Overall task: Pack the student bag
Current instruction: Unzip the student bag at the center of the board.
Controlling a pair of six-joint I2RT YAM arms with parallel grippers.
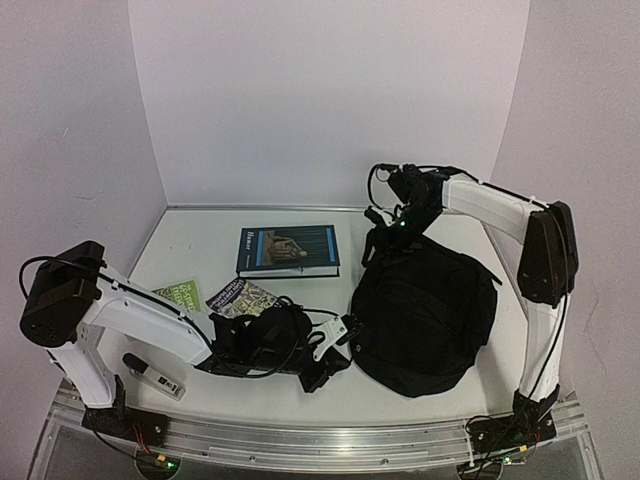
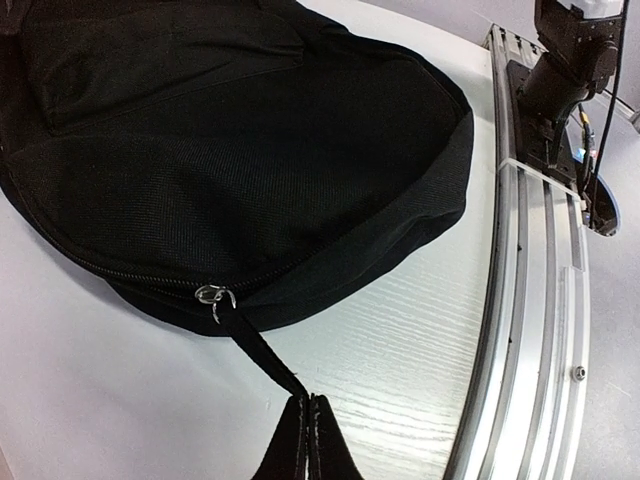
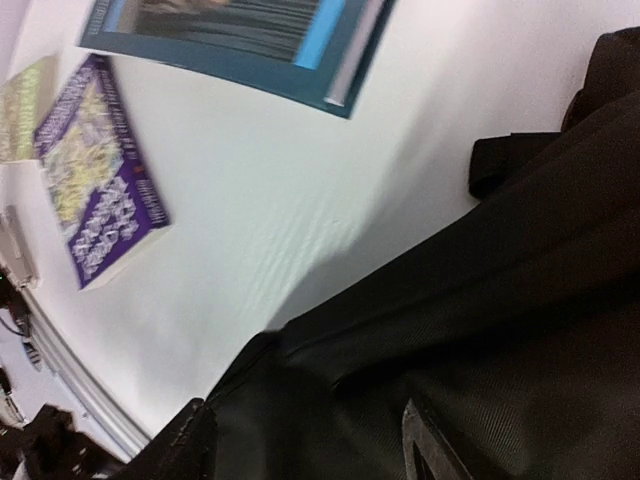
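The student bag [image 1: 425, 315] is a large black backpack lying at the table's right. My left gripper [image 1: 335, 347] is low at the bag's near-left edge. In the left wrist view it [image 2: 309, 430] is shut on the thin black zipper-pull strap [image 2: 262, 352], which runs taut to a metal ring [image 2: 213, 295] on the bag's zipper [image 2: 230, 150]. My right gripper [image 1: 396, 226] is at the bag's far top edge. In the right wrist view its fingers are open wide over the bag fabric [image 3: 480, 330].
A teal book [image 1: 288, 249] lies at the back middle. A purple booklet [image 1: 243, 296] and a green booklet [image 1: 180, 293] lie left of the bag. A small grey marker-like object [image 1: 155, 376] lies near the left arm's base. The metal rail [image 2: 530, 300] runs along the front edge.
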